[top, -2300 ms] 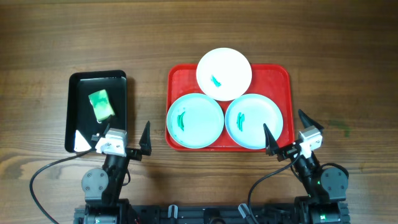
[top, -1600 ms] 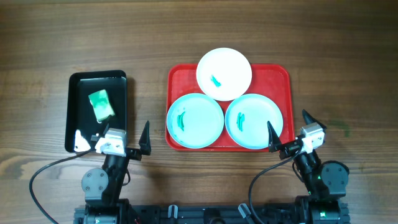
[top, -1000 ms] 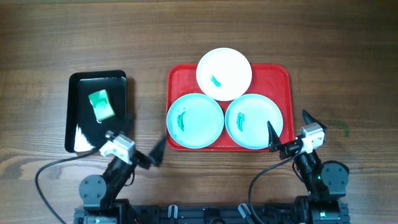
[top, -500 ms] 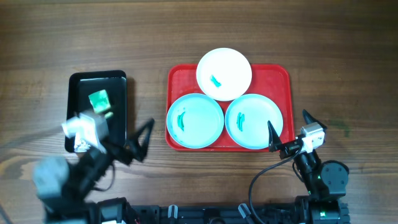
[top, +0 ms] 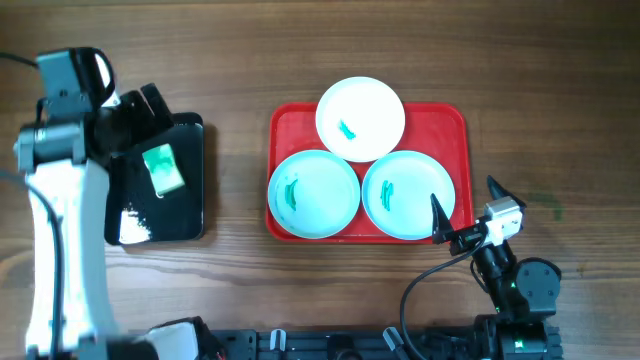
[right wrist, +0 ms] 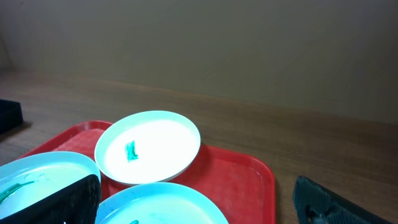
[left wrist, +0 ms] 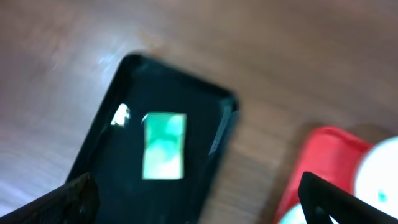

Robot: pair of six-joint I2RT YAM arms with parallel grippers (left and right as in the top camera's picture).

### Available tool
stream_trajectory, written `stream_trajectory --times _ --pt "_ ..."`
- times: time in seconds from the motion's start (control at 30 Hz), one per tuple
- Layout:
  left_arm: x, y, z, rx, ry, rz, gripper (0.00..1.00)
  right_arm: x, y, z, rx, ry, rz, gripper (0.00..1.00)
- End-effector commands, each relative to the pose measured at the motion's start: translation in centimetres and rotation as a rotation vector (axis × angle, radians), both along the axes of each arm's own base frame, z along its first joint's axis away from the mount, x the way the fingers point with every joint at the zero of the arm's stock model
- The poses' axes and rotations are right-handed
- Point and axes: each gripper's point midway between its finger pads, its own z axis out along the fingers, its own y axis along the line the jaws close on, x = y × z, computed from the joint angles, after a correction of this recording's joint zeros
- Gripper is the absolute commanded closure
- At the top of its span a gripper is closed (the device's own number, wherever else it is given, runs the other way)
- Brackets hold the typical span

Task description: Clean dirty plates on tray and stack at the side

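Note:
Three dirty plates lie on the red tray [top: 455,125]: a white plate [top: 360,118] at the back, a pale blue plate [top: 313,193] front left and another pale blue plate [top: 407,194] front right, each with green smears. My left gripper [top: 135,115] is open and empty, raised over the far left part of the black tray [top: 190,200]; its wrist view looks down on that tray [left wrist: 118,180]. My right gripper [top: 465,205] is open and empty at the red tray's front right corner. Its wrist view shows the white plate [right wrist: 149,146] and the nearest pale blue plate [right wrist: 161,205].
A green sponge [top: 163,168] lies in the black tray left of the red tray; it also shows in the left wrist view [left wrist: 165,146]. The left arm's white link [top: 60,230] runs down the table's left side. Bare wood lies right of the red tray.
My left arm has risen from the front edge and swung to the far left, above the black tray. My right arm has stayed still. The plates have not moved.

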Motion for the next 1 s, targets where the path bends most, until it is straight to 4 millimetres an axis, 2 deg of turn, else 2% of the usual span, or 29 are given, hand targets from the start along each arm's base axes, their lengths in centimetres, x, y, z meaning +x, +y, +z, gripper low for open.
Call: stream_trajectory --times 0.0,0.07,0.2,0.3,0.47,0.6,0.7,0.9,0.97 --pt "0.0 4.4 -3.0 -0.035 0.074 0.246 0.00 0.0 -0.2 0.0 0.004 -0.001 -0.008 0.00" --pt "-0.1 6.5 -4.7 -0.094 0.094 0.365 0.00 0.0 -0.2 0.0 0.004 -0.001 -0.008 0.00" --pt "-0.8 7.2 -8.7 -0.259 0.200 0.395 0.00 0.0 -0.1 0.0 0.004 -0.001 -0.008 0.00" --pt "0.0 5.8 -10.6 -0.327 0.239 0.281 0.00 0.0 -0.2 0.0 0.004 -0.001 -0.008 0.00" --pt "1.2 5.6 -13.2 -0.301 0.279 0.271 0.00 0.0 -0.2 0.0 0.004 -0.001 -0.008 0.00" --pt "2.2 3.5 -14.8 -0.289 0.312 0.215 0.03 0.0 -0.2 0.0 0.004 -0.001 -0.008 0.00" --pt "1.7 3.0 -16.5 -0.208 0.380 0.203 0.07 0.0 -0.2 0.0 0.004 -0.001 -0.008 0.00" --pt "-0.2 2.1 -19.9 -0.221 0.459 0.198 0.09 0.0 -0.2 0.0 0.004 -0.001 -0.008 0.01" --pt "-0.7 2.0 -20.7 -0.221 0.463 0.200 0.15 0.0 -0.2 0.0 0.004 -0.001 -0.008 0.00"
